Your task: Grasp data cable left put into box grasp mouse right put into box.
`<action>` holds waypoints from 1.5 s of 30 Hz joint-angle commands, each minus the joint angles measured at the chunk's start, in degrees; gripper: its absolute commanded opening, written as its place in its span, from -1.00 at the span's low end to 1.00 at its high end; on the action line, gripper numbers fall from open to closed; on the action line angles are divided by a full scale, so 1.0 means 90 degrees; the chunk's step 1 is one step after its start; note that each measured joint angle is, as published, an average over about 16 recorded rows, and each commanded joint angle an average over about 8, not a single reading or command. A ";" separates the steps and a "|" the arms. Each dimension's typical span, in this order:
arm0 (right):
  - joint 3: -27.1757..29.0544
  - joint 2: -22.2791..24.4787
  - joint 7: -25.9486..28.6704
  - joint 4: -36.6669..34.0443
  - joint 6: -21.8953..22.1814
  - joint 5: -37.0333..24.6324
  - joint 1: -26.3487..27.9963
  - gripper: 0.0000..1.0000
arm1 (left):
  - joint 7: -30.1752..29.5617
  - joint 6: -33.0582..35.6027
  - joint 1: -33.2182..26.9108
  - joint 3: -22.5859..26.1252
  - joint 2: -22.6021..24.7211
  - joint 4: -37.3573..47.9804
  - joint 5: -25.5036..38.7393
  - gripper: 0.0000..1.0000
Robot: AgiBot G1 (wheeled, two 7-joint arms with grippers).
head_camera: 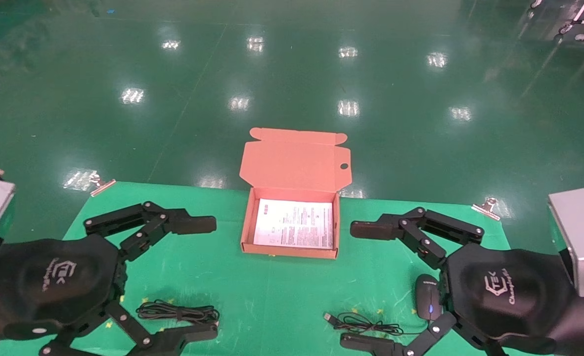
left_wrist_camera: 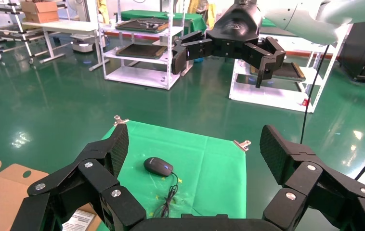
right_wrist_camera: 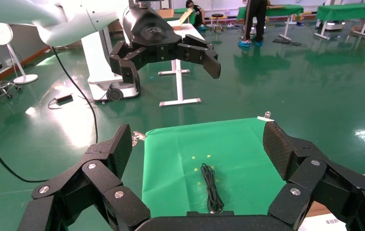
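Cable first, we judge: data cable (head_camera: 178,312) lies lengthwise across lower left, far below wide-open, empty left pincer (head_camera: 203,278) fingers; right pincer (head_camera: 366,286) equally open, empty.

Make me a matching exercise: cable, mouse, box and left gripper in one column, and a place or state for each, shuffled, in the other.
1 cable
2 mouse
3 box
4 left gripper

A lid up, printed sheet inside
B open, above the table's left half
C bundled on the cloth, left of the box
D beside the right gripper, wheel lit blue

Pairs: 1-C, 2-D, 3-A, 4-B
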 commanded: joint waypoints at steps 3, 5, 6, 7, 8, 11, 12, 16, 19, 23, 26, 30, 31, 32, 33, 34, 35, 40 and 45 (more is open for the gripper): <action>0.0000 0.0000 0.0000 0.0000 0.0000 0.0000 0.0000 1.00 | 0.0000 0.0000 0.0000 0.0000 0.0000 0.0000 0.0000 1.00; 0.0000 0.0000 0.0000 0.0000 0.0000 0.0000 0.0000 1.00 | 0.0000 0.0000 0.0000 0.0000 0.0000 0.0000 0.0000 1.00; 0.0000 0.0000 0.0000 0.0000 0.0000 0.0000 0.0000 1.00 | 0.0000 0.0000 0.0000 0.0000 0.0000 0.0000 0.0000 1.00; 0.0000 0.0000 0.0000 0.0000 0.0000 0.0000 0.0000 1.00 | 0.0000 0.0000 0.0000 0.0000 0.0000 0.0000 0.0000 1.00; 0.0000 0.0000 0.0000 0.0000 0.0000 0.0000 0.0000 1.00 | 0.0000 0.0000 0.0000 0.0000 0.0000 0.0000 0.0000 1.00; 0.0000 0.0000 0.0000 0.0000 0.0000 0.0000 0.0000 1.00 | 0.0000 0.0000 0.0000 0.0000 0.0000 0.0000 0.0000 1.00; 0.0000 0.0000 0.0000 0.0000 0.0000 0.0000 0.0000 1.00 | 0.0000 0.0000 0.0000 0.0000 0.0000 0.0000 0.0000 1.00; 0.0000 0.0000 0.0000 0.0000 0.0000 0.0000 0.0000 1.00 | 0.0000 0.0000 0.0000 0.0000 0.0000 0.0000 0.0000 1.00; 0.0002 0.0000 0.0000 0.0001 -0.0003 0.0002 -0.0002 1.00 | 0.0001 -0.0015 -0.0010 0.0012 0.0011 0.0011 0.0017 1.00; 0.0007 -0.0002 -0.0008 0.0001 0.0000 0.0003 0.0002 1.00 | 0.0019 -0.0006 -0.0030 0.0003 0.0025 0.0009 0.0003 1.00; 0.0002 0.0007 -0.0096 0.0068 0.0026 -0.0122 0.0066 1.00 | 0.0004 0.0057 -0.0160 0.0069 0.0054 0.0040 0.0120 1.00; -0.0079 0.0014 -0.0276 0.0242 0.0082 -0.0548 0.0269 1.00 | -0.0145 0.0266 -0.0572 0.0347 0.0126 0.0091 0.0591 1.00; -0.0116 0.0012 -0.0335 0.0292 0.0087 -0.0702 0.0343 1.00 | -0.0227 0.0318 -0.0724 0.0457 0.0157 0.0116 0.0767 1.00; -0.0156 0.0004 -0.0394 0.0336 0.0085 -0.0853 0.0419 1.00 | -0.0311 0.0365 -0.0878 0.0567 0.0194 0.0140 0.0937 1.00; -0.0199 -0.0010 -0.0448 0.0361 0.0077 -0.0995 0.0493 1.00 | -0.0400 0.0408 -0.1038 0.0682 0.0228 0.0156 0.1112 1.00; -0.0243 -0.0025 -0.0510 0.0382 0.0064 -0.1140 0.0572 1.00 | -0.0492 0.0449 -0.1206 0.0806 0.0266 0.0164 0.1298 1.00; -0.0285 -0.0047 -0.0589 0.0399 0.0046 -0.1286 0.0658 1.00 | -0.0587 0.0480 -0.1375 0.0930 0.0311 0.0176 0.1473 1.00; -0.0498 -0.0182 -0.1046 0.0435 -0.0066 -0.1982 0.1093 1.00 | -0.0973 0.0540 -0.2092 0.1533 0.0546 0.0259 0.2190 1.00; -0.0734 -0.0330 -0.1645 0.0463 -0.0168 -0.2678 0.1508 1.00 | -0.1137 0.0548 -0.2586 0.2122 0.0760 0.0370 0.2783 1.00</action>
